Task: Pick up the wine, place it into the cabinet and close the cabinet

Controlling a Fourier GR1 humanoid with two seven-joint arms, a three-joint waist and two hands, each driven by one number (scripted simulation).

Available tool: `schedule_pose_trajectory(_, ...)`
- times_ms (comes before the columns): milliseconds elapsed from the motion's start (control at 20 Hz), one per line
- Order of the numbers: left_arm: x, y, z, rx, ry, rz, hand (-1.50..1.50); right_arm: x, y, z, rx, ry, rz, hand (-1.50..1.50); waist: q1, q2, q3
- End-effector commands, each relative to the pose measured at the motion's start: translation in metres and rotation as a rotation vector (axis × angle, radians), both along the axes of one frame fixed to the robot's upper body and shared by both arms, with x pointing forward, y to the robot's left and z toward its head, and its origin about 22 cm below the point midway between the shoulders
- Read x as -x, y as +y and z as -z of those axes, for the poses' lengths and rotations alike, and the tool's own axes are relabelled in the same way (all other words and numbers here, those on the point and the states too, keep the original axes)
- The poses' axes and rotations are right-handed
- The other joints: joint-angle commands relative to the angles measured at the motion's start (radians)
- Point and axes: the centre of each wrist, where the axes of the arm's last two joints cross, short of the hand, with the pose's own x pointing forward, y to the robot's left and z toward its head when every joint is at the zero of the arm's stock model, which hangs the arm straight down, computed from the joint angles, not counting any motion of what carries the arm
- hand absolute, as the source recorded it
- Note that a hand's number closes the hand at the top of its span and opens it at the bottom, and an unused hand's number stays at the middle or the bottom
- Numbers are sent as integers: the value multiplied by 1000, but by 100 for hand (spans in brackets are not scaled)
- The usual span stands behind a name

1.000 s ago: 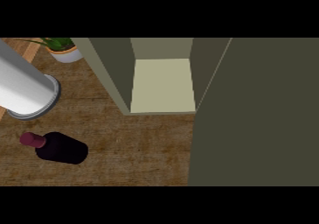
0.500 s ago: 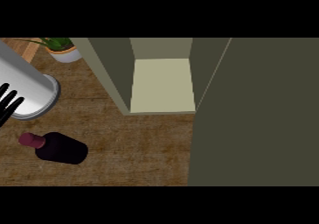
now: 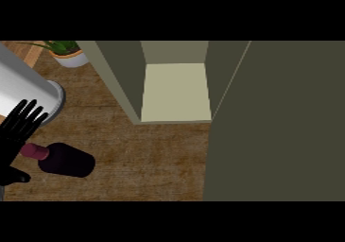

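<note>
Down on a brown, wood-grained counter (image 3: 154, 156), a dark wine bottle (image 3: 63, 159) stands upright near the left edge. Its body is a glossy, almost black cylinder, and its short neck ends in a magenta cap at the top. A black left hand (image 3: 14, 137) comes in from the counter's left edge, its long slim fingers (image 3: 27, 113) straight and spread apart, pointing toward the far side. The hand is beside the bottle, to its left; whether it touches the cap cannot be told. Behind the hand, a large smooth cylinder (image 3: 21, 90) in pale grey slants across the far left corner, its rounded end facing the counter's middle. At the far left edge stands a small white pot with a green leafy plant (image 3: 66, 52). An olive-green cabinet (image 3: 171, 85) rises at the far middle of the counter, its flat panels matte, with a pale cream shelf floor visible inside the open compartment. Its open door (image 3: 280, 123), a broad plain olive slab, fills the whole right side of the view
</note>
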Motion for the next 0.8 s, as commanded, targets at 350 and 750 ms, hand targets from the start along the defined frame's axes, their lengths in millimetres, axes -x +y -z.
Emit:
schedule_pose_trajectory(350, 28, -6, 77, 100, 89, 116, -150, 17, -5, -16, -75, -27, -53, -150, 1, 1, -1)
schedule_pose_trajectory(750, 13, -19, 94, 171, 149, 146, -150, 8, -7, -14, -54, -39, -53, -150, -5, 6, -3)
